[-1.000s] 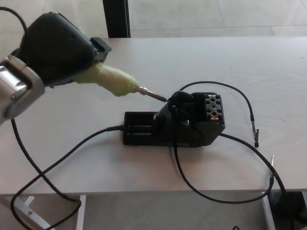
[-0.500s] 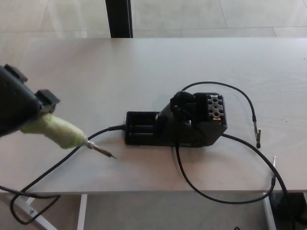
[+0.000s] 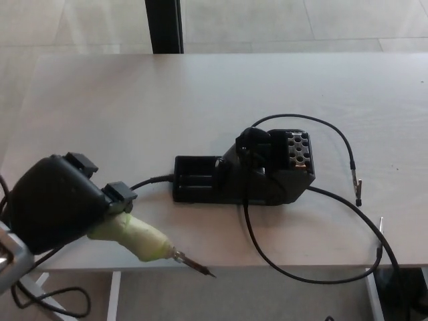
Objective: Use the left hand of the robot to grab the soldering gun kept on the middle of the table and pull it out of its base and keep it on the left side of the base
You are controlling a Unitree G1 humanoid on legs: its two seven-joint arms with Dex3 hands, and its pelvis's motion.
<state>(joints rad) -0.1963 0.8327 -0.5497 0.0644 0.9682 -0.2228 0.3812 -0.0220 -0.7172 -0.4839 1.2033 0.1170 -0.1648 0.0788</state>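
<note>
Half a second on, the left hand (image 3: 57,210) sits lower and nearer the middle of the lower left of the frame than before, and more of its black casing fills that corner. It is closed around the soldering gun (image 3: 144,244), whose tip (image 3: 198,267) has dropped from over the tabletop to the table's (image 3: 134,100) front edge, pointing down and to the right. A second ago that tip was still at the mouth of the base (image 3: 244,170); the gun is clear of it and well to its left, held in the air rather than lying on the wood. The base itself has not moved from the centre of the frame.

The gun's grip is a pale yellow-green sleeve, smooth and slightly tapered, ending in a thin dark metal rod. The base is matte black plastic, a low rectangular tray on its left rising to a slanted block with a grid of round holes (a small brown patch shows behind them). The cable (image 3: 314,271), black and rubbery, loops off the table's front edge at lower right, and a thinner lead (image 3: 344,144) curves toward the right side. The table is pale, lightly grained wood. The right hand is out of sight.
</note>
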